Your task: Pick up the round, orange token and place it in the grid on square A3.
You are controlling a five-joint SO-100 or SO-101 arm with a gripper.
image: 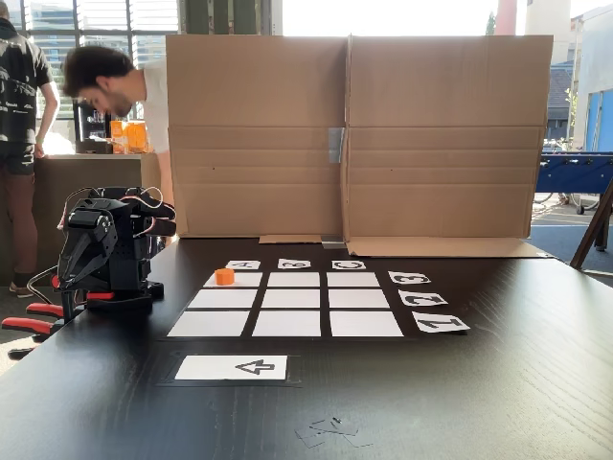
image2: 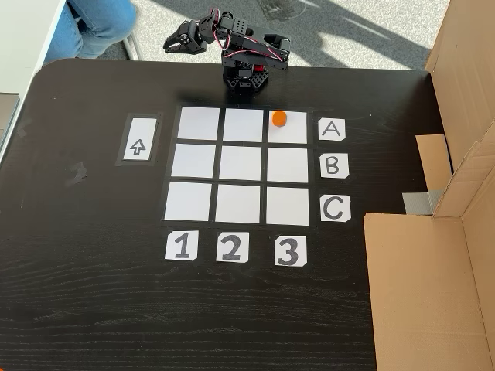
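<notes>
The small orange token (image: 224, 276) (image2: 278, 118) stands on a white corner cell of the grid (image: 287, 311) (image2: 240, 202). In the fixed view from above, that cell (image2: 292, 131) is in the row beside the A card (image2: 331, 129) and the column over the 3 card (image2: 289, 250), so it is square A3. The black arm is folded at the table's edge beside the grid. Its gripper (image: 81, 268) (image2: 168, 44) hangs clear of the token, jaws together with nothing in them.
A white card with a black arrow (image: 233, 367) (image2: 138, 146) lies beside the grid. A cardboard wall (image: 354, 134) (image2: 464, 116) stands along one table side. One person (image: 120, 86) leans behind it and another (image: 19, 96) stands further off. Orange containers (image: 129, 134) sit on a counter.
</notes>
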